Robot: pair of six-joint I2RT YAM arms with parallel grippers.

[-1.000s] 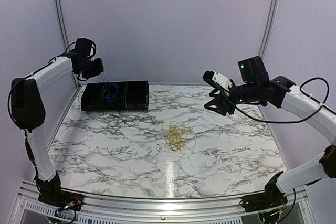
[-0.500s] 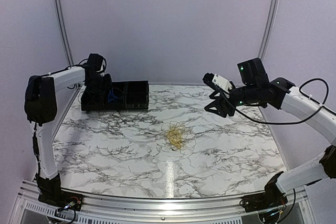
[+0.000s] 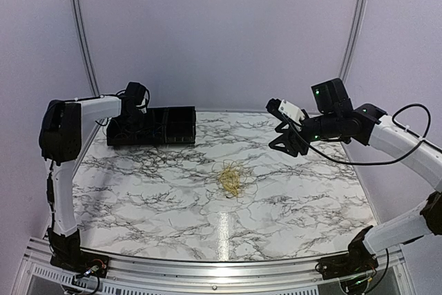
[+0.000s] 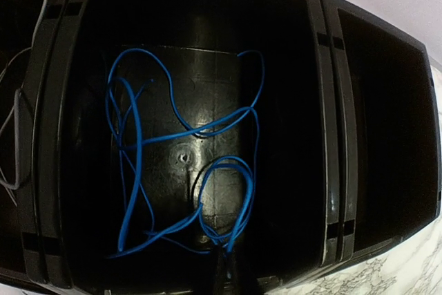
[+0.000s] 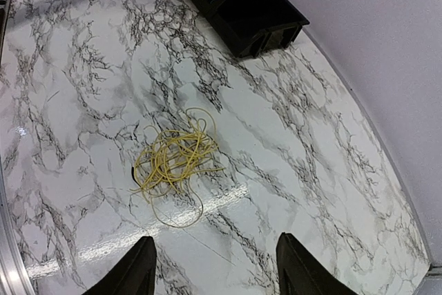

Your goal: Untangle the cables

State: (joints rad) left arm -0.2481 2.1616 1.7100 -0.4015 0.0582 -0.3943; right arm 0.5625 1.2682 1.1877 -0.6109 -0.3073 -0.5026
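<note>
Hovering my right tool [image 5: 215, 271] above the yellow cables [image 5: 173, 160] bunched on the tabletop [image 5: 83, 67], I had its fingers [image 5: 141, 267] partly open and empty, ready, I judged, to drop onto a strand. My left tool [image 3: 132, 110] hung at the black tray's [image 4: 314, 101] middle compartment, where the blue cable [image 4: 136, 164] lay sorted apart; its opening I couldn't tell.

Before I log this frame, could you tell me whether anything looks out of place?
Nothing looks damaged or spilled. The only untidy thing is the yellow cables, a tangled heap on the marble table, apart from the black tray, where a blue cable lies loose in one compartment.
</note>
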